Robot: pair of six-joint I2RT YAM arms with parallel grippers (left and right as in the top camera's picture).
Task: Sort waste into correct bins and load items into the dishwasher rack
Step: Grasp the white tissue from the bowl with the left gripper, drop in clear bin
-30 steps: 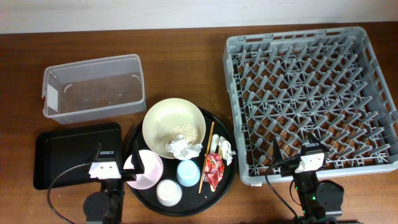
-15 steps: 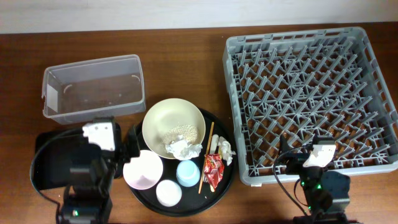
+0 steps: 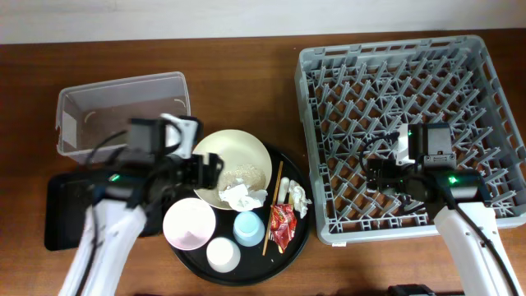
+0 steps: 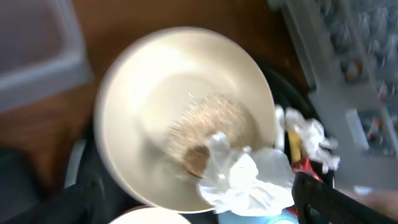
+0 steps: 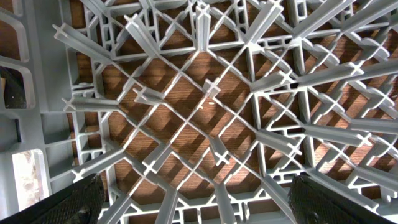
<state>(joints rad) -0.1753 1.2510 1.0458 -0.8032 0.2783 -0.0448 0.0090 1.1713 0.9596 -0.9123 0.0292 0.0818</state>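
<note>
The large cream bowl [image 3: 234, 152] sits on the round black tray and holds white rice [image 3: 245, 174], a small brown bit [image 4: 196, 158] and a crumpled tissue [image 3: 242, 196]. My left gripper [image 3: 209, 168] is open and empty above the bowl's left rim; in the left wrist view [image 4: 205, 202] its fingers straddle the bowl's near edge. The pink bowl [image 3: 189, 224], white cup [image 3: 223, 254], light blue cup [image 3: 248, 228], chopstick [image 3: 273, 205], red wrapper [image 3: 282, 224], pale cutlery [image 3: 284, 189] and a second tissue [image 3: 297, 197] lie on the tray. My right gripper [image 3: 374, 177] is open and empty over the grey dishwasher rack [image 3: 411, 115], with lattice below it [image 5: 208, 199].
The clear tub [image 3: 123, 115] stands at the back left. The flat black tray [image 3: 66, 210] lies at the front left, partly under my left arm. The round black tray [image 3: 292, 242] sits between it and the rack. The rack holds nothing.
The left arm has reached inward. The left gripper has moved over the cream bowl, the right gripper has stayed over the rack's front part. No object has moved.
</note>
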